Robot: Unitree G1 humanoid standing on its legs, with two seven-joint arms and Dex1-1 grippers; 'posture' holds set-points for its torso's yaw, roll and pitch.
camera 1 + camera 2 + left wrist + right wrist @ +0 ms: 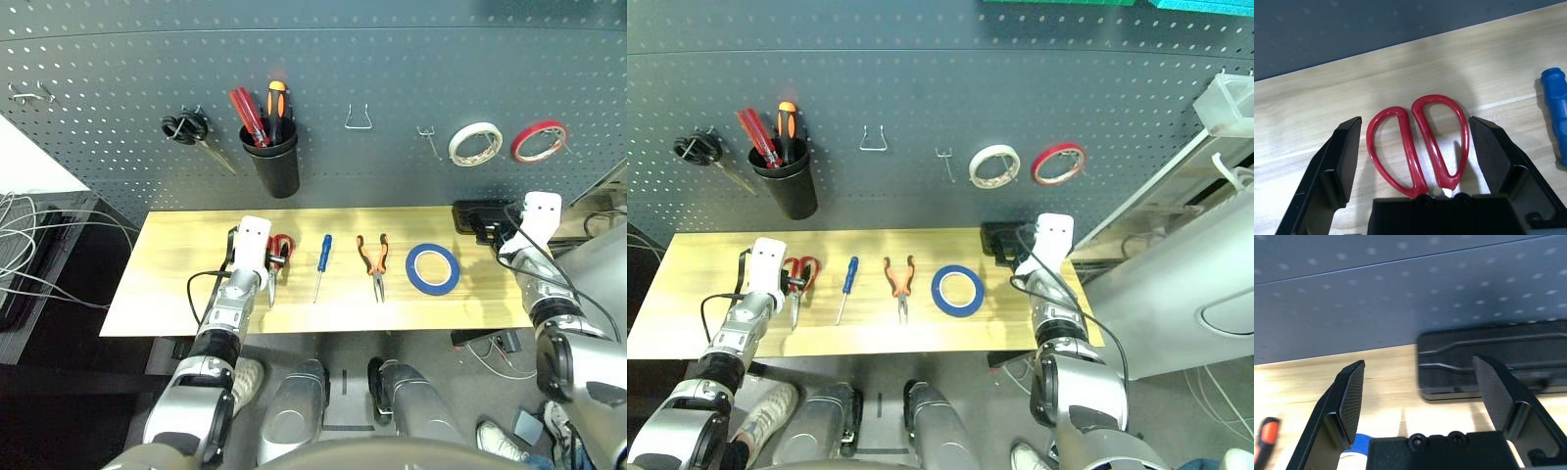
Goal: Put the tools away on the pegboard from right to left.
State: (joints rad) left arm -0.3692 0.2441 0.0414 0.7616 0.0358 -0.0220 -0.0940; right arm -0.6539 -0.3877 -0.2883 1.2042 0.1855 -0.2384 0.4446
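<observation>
Clock hours are counted from the robot, with 12 straight ahead.

Nearest, at 11 o'clock, the left gripper (1415, 117) has its jaws wide, one on each side of the red scissors' (1442, 142) handles; whether either touches them I cannot tell. The scissors lie on the table (176, 264), handles toward the pegboard, blades toward the robot. At 1 to 2 o'clock the right gripper (1418, 360) also has its jaws wide, with nothing between them.

Across the table, the blue screwdriver (325, 253) lies at 12, tip toward the robot. Just clockwise of it are the orange-and-black pliers (374, 264), nose toward the robot, and at 1 o'clock the blue tape (453, 269) lies flat. A black case (1488, 367) sits by the pegboard, at the far right end of the table.

Farther off rises the grey pegboard (323, 73). At 11 o'clock it bears black-handled scissors (191, 127) on a hook; just clockwise, a black cup (278, 171) holds red handles (247, 113) and an orange-and-black handle (277, 101). A bare hook (359, 124) is at 12, another (427, 133) between 12 and 1, then white tape (458, 147) and red tape (519, 149) hang toward 1 o'clock.
</observation>
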